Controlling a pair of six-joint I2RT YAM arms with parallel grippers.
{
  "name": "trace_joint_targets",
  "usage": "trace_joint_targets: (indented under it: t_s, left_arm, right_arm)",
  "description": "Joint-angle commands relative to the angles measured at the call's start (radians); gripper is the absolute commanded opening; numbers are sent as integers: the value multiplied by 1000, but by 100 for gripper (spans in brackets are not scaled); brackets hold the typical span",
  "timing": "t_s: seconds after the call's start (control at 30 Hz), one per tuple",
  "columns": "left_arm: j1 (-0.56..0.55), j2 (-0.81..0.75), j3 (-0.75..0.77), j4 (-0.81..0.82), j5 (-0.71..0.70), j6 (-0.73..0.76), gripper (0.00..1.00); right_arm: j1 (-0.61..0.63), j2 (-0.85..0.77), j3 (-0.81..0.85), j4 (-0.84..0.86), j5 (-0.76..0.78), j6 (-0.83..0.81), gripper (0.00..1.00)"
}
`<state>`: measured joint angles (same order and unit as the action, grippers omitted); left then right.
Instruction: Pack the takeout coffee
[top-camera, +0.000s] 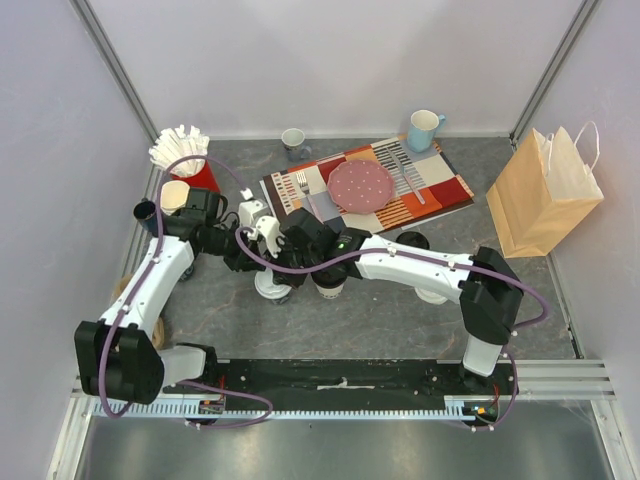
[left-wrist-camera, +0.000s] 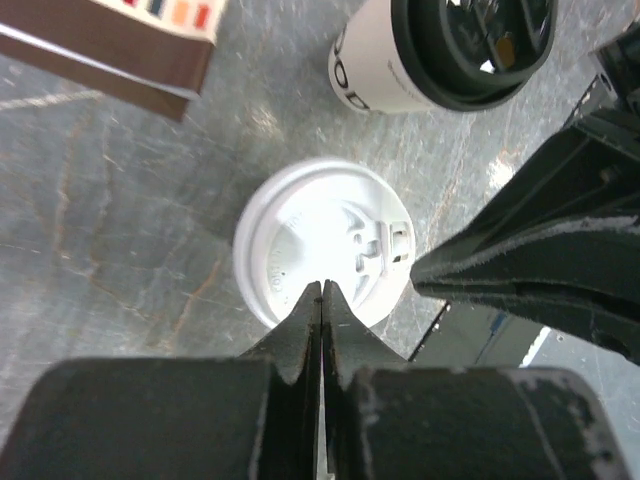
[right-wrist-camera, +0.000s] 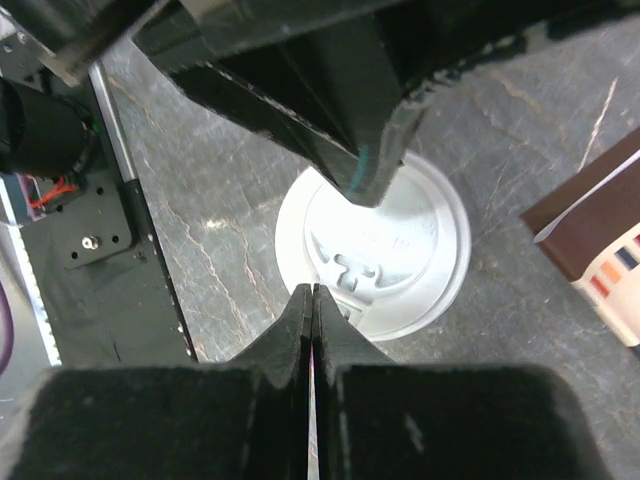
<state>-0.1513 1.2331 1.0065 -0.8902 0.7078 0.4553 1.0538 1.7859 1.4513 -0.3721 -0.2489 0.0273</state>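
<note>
Now, white-lidded cup (left-wrist-camera: 310, 235): upright on the counter (top-camera: 400, 325), under both grippers, gripped by neither.
Left gripper (left-wrist-camera: 320, 292): pressed together, pinching nothing, its tip hanging over the rim of that cup's lid.
Right gripper (right-wrist-camera: 312, 292): likewise pressed together and empty, over the same lid from the opposite side.
Black-lidded cup (left-wrist-camera: 385, 75): upright just beside the first, untouched.
Why so: closed tips over a lid read to me as pressing it home, not lifting.
Paper bag (top-camera: 540, 195): upright at the right, well apart; you've packed neither cup.
</note>
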Motion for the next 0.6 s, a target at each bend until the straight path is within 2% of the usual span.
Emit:
trace_joint_targets:
  t_s: [0.0, 0.1, 0.27, 0.57]
  left_arm:
    - [-40, 40, -71, -15, -20, 88, 2]
    - [-40, 83, -78, -10, -36, 88, 2]
    - [-40, 45, -63, -6, -7, 80, 2]
    - [-40, -20, 37, -62, 74, 68, 2]
  right_arm:
    - [-5, 39, -95, 74, -3, 33, 0]
    - [-17, 66, -108, 88, -10, 39, 0]
    - [-23, 38, -88, 82, -9, 36, 0]
    - [-21, -13, 55, 25, -26, 5, 0]
